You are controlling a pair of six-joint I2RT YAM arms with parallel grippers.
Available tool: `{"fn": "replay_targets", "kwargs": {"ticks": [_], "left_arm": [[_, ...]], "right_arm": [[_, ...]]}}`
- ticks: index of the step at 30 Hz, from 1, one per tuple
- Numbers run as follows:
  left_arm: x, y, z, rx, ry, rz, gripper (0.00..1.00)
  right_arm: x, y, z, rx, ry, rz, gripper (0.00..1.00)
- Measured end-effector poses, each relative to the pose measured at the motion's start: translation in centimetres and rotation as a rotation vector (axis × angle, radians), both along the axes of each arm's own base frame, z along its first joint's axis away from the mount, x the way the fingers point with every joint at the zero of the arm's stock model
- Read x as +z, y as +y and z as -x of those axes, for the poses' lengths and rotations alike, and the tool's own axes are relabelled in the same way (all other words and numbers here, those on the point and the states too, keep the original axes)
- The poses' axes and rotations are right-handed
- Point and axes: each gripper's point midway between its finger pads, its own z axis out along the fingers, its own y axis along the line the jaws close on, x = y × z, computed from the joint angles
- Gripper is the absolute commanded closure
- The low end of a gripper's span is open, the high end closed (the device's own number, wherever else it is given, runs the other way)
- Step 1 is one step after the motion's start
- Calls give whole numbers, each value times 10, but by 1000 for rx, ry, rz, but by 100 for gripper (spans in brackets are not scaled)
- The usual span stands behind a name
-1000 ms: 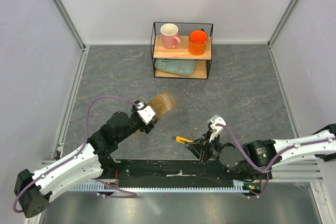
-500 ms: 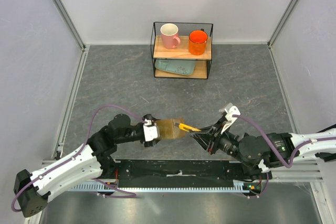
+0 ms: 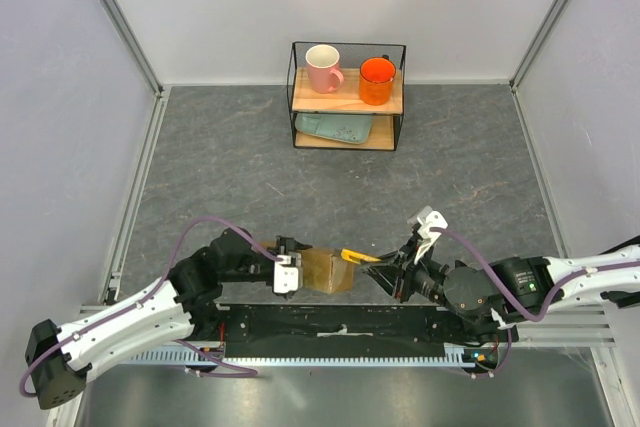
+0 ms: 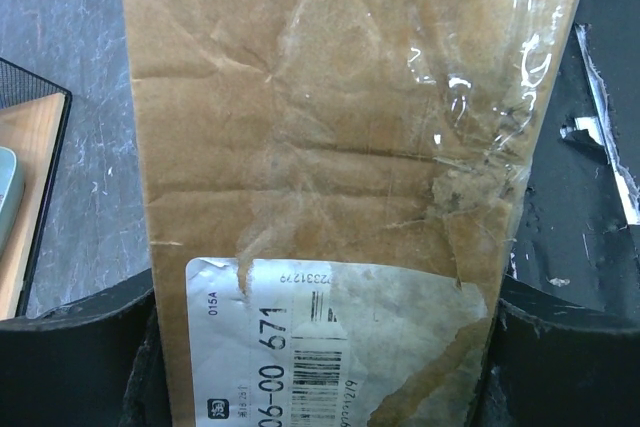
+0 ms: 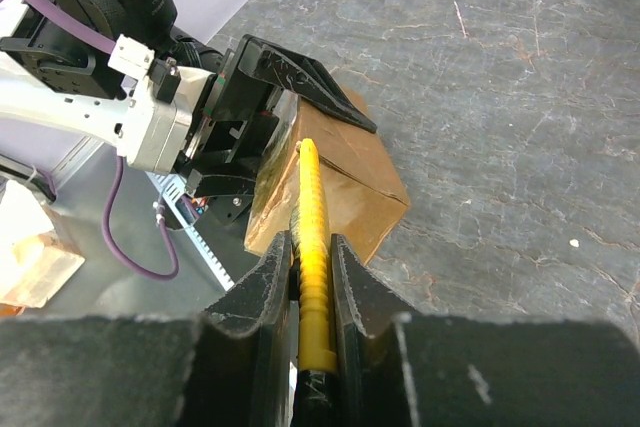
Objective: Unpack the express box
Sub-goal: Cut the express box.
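From above: two robot arms, one brown cardboard express box [image 3: 328, 269], one yellow utility knife [image 3: 358, 256], and one wire rack [image 3: 347, 97] at 12 o'clock on the grey table [image 3: 220, 167]. The rack carries two mugs on its upper shelf, one pink mug [image 3: 322, 68] and one orange mug [image 3: 377, 81], and one teal tray [image 3: 335, 128] on the shelf below. The box sits at 6 o'clock, near the front edge, between the two arms. The left gripper [image 3: 305, 269] reaches in from 9 o'clock with its jaws spread wide and clamped on the box. The box's long axis runs from the gripper toward 3 o'clock. The right gripper [image 3: 395, 272] comes in from 3 o'clock, pinched on the knife, which points toward 9 o'clock, its tip over the box's far end.

Left wrist view: the box [image 4: 320, 167] fills the frame, its long axis running from 6 to 12 o'clock, away from the camera. One white shipping label [image 4: 340, 347] lies at the near end, and glossy clear tape crinkles along the 3 o'clock side. One black finger [image 4: 80, 347] presses each long edge at the bottom.

Right wrist view: two narrowly set fingers [image 5: 265, 287] grip the knife [image 5: 312, 247] at 6 o'clock. The knife points toward 12 o'clock and reaches the box's [image 5: 340, 187] upper edge. Whether the tip touches the cardboard cannot be told.
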Motion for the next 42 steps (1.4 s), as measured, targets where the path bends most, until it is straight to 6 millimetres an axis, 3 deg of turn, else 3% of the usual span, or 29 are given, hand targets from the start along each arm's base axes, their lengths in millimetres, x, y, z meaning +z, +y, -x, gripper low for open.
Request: {"fn": "replay_targets", "kwargs": {"ticks": [12,23,42], "left_arm": [[-11,5,-9,59,-14,-27,98],[-16,10,-25,143,-49,-31,98],[-12,8,-25,146,-46,-9,98]], "right_arm": [[-15,1,2,-13,47,-21,100],[-16,0,3,-11,72,-39,100],[-20,-1,2,-21,73,-34,100]]}}
